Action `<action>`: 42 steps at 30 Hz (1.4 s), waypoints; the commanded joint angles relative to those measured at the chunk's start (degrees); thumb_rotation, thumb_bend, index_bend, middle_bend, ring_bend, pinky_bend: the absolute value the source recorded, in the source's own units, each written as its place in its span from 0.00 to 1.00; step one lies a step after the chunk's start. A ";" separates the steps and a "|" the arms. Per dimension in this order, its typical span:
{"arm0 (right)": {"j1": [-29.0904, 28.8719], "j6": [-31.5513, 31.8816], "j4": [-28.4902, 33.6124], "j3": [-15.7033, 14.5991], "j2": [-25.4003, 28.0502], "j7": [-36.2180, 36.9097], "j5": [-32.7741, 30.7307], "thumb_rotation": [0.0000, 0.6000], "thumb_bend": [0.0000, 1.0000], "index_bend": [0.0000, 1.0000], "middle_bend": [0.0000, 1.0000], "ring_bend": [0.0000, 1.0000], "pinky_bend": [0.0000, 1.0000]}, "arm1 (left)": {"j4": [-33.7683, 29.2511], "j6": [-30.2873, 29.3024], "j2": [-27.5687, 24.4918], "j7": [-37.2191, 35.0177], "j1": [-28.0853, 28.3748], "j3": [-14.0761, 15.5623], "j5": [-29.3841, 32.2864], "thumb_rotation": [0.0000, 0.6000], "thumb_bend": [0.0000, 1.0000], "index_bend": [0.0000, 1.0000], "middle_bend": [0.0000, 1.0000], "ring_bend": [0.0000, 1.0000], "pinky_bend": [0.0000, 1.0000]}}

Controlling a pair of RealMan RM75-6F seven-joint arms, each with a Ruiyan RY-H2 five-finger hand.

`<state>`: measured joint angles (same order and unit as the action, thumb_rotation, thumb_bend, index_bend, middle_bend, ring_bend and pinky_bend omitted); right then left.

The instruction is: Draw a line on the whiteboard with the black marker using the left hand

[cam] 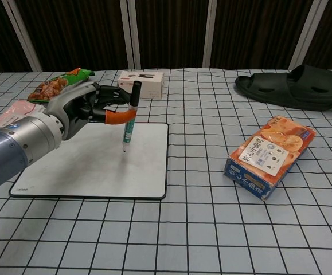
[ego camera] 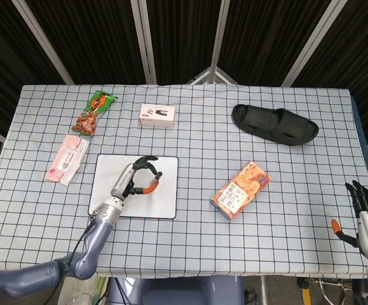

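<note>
Chest view shows the left hand (cam: 85,106) pinching the black marker (cam: 129,117) nearly upright, dark cap up, tip over the whiteboard (cam: 91,166). Only the head view catches the right hand (ego camera: 365,213), fingers apart and holding nothing, over the table's right edge.

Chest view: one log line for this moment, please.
left hand: holds black marker upright, tip down | whiteboard: no line visible | right hand: idle, open, table edge
</note>
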<state>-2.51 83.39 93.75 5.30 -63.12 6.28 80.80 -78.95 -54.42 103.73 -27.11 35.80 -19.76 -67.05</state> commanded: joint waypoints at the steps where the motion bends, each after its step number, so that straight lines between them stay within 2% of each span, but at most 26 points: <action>1: 0.00 -0.02 -0.04 -0.01 -0.03 -0.01 -0.01 1.00 0.34 0.00 0.00 0.00 0.00 | 0.80 -0.03 0.53 -0.31 0.30 -0.09 -0.11 1.00 0.59 0.74 0.19 0.10 0.21; 14: 0.01 -0.17 0.15 -0.08 0.02 -0.30 -0.05 1.00 0.34 0.00 0.00 0.00 0.00 | 4.81 0.74 1.26 -1.04 0.77 1.23 -1.14 1.00 0.59 0.74 0.19 0.10 0.21; 24: 0.11 0.06 0.17 -0.17 0.12 -0.21 0.30 1.00 0.34 0.00 0.00 0.00 0.00 | 8.69 -0.28 -0.14 -0.66 0.00 1.91 -1.94 1.00 0.59 0.74 0.20 0.10 0.21; 28: 0.12 0.15 0.22 -0.18 0.17 -0.19 0.44 1.00 0.34 0.00 0.00 0.00 0.00 | 10.83 -1.10 -0.88 -0.27 -0.11 1.53 -2.21 1.00 0.59 0.74 0.20 0.10 0.21; 32: 0.21 0.22 0.24 -0.30 0.19 -0.18 0.57 1.00 0.34 0.00 0.00 0.00 0.00 | 13.12 -2.60 -2.07 -0.95 -0.21 -0.69 -1.49 1.00 0.59 0.74 0.20 0.10 0.21; 35: 0.15 0.11 0.26 -0.32 0.16 -0.24 0.60 1.00 0.34 0.00 0.00 0.00 0.00 | 11.76 -3.49 -4.09 -3.96 -0.13 -3.68 -0.88 1.00 0.59 0.74 0.20 0.10 0.21; 38: 0.12 0.06 0.29 -0.32 0.12 -0.39 0.60 1.00 0.34 0.00 0.00 0.00 0.00 | 9.12 -3.49 -5.63 -4.82 -0.47 -4.07 -0.94 1.00 0.59 0.74 0.20 0.10 0.21; 42: 0.14 0.10 0.41 -0.30 0.11 -0.52 0.53 1.00 0.34 0.00 0.00 0.00 0.00 | 4.62 -3.75 -7.06 -4.55 -1.48 -3.21 -1.05 1.00 0.59 0.75 0.20 0.10 0.21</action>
<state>-2.38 83.49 94.16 5.00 -63.02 5.76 81.33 -71.96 -57.85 97.79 -31.65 35.00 -23.32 -68.08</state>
